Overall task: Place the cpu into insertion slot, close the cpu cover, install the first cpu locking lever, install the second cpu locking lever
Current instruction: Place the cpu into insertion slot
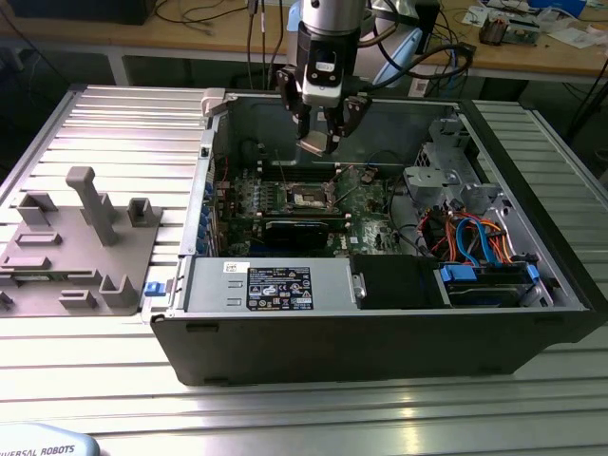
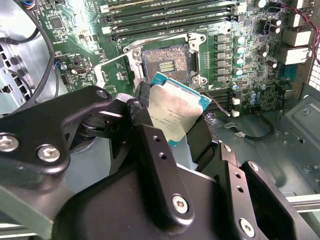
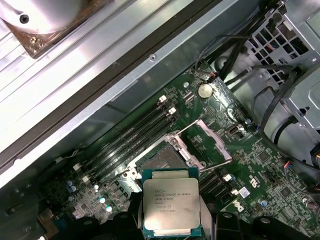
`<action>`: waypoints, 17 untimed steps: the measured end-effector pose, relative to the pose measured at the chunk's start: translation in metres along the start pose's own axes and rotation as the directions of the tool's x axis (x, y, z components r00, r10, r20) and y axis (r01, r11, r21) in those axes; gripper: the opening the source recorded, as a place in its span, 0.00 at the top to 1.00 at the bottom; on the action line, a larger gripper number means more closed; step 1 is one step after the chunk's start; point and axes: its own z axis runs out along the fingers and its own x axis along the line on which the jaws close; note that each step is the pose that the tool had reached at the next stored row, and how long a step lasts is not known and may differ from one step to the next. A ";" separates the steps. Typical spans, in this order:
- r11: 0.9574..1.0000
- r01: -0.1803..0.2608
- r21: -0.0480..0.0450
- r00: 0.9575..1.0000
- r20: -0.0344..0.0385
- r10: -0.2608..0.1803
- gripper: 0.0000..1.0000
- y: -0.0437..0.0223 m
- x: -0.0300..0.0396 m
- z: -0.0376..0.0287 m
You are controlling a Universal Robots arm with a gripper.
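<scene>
Gripper, upper centre of the exterior view, grasps the cpu above the uncovered insertion slot; this looks like the placement step, which probably demands squared alignment.

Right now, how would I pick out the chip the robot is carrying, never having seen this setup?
Find the open computer case, then the green motherboard inside it. Over the board hangs the robot's hand, pinching the cpu: a flat square chip with a silver-grey top and teal rim, the one part held clear of the board.
</scene>
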 end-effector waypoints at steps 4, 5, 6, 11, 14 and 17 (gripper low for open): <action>1.000 -0.003 0.000 1.000 0.000 0.003 0.46 0.0000 0.0000 0.0003; 1.000 -0.005 0.000 1.000 0.000 0.005 0.46 0.0000 0.0000 0.0004; 1.000 -0.007 0.000 1.000 0.000 0.007 0.46 0.0000 0.0000 0.0005; 1.000 -0.014 0.000 1.000 0.000 0.014 0.46 0.0000 0.0000 0.0006; 1.000 -0.021 0.000 1.000 0.001 0.021 0.46 0.0000 0.0000 0.0006; 1.000 -0.029 0.000 1.000 0.001 0.029 0.46 -0.0001 0.0001 0.0009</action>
